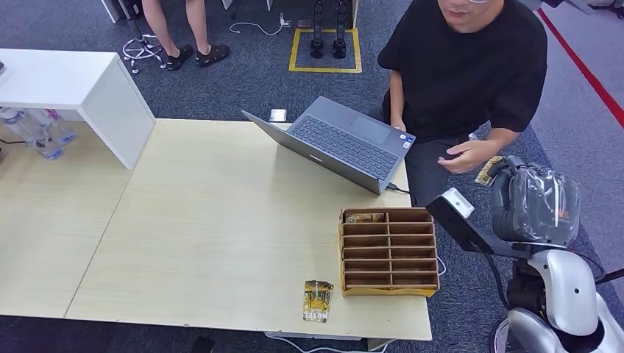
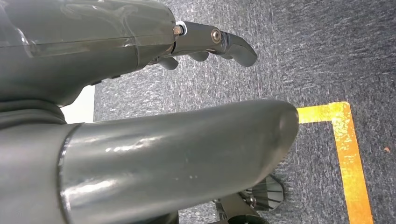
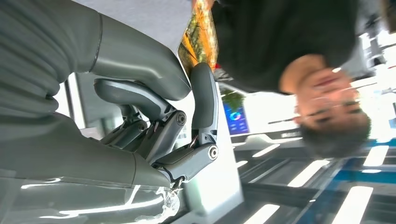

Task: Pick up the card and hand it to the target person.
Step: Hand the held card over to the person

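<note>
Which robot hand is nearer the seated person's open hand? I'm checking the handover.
Right. The right hand pinches a yellow patterned card beside the person's open hand. The left hand hangs over grey carpet, far from it.

Open laptop [image 1: 346, 143], wooden organizer [image 1: 388, 251] — water bottles [image 1: 33, 129]

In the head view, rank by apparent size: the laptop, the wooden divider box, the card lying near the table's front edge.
1. Laptop, largest.
2. Wooden divider box, somewhat smaller though nearer the camera.
3. Card on the table, clearly smallest.
</note>
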{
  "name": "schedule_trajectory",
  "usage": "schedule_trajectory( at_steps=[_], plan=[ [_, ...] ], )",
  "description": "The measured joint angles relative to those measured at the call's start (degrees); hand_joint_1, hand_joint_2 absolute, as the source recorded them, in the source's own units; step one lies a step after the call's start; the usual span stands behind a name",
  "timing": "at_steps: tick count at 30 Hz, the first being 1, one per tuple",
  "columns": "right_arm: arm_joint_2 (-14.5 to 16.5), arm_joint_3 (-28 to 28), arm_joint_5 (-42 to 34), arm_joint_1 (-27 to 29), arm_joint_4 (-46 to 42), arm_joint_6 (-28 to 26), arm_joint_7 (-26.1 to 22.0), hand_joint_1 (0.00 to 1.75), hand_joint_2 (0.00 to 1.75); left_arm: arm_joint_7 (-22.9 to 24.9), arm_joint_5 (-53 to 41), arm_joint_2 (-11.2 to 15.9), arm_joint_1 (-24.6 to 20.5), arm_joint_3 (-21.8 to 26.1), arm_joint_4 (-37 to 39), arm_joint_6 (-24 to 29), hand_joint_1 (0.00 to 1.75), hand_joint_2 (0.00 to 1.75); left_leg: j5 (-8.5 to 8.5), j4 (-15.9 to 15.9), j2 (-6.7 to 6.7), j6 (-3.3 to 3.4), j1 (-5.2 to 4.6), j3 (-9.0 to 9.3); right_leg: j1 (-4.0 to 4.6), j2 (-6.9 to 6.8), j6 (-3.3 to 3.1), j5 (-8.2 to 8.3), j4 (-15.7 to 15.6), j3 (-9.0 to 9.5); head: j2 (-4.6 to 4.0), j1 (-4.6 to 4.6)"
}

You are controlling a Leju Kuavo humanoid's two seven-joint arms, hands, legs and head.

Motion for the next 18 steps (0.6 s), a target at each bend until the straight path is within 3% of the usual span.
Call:
schedule_trajectory(
  at_steps=[16, 18],
  plan=[
    [1.9, -9.0, -5.9, 3.3, 15.9, -13.2, -4.1, 1.44, 1.75, -0.2, -0.3, 0.0, 0.0, -1.6, 0.0, -0.6, 0.00, 0.00, 0.00, 0.0, -0.01, 0.00, 0.00, -0.02, 0.00, -0.02, 0.00, 0.00, 0.0, -0.01, 0.00, -0.01],
    [2.3, -9.4, -6.3, 3.6, 17.4, -13.6, -4.3, 1.28, 1.75, -0.3, -0.3, 0.0, 0.0, -1.7, 0.0, -0.6, 0.00, 0.00, 0.00, 0.0, -0.01, 0.00, 0.00, -0.02, 0.00, -0.03, 0.00, 0.00, 0.0, -0.01, 0.00, -0.01]
  ],
)
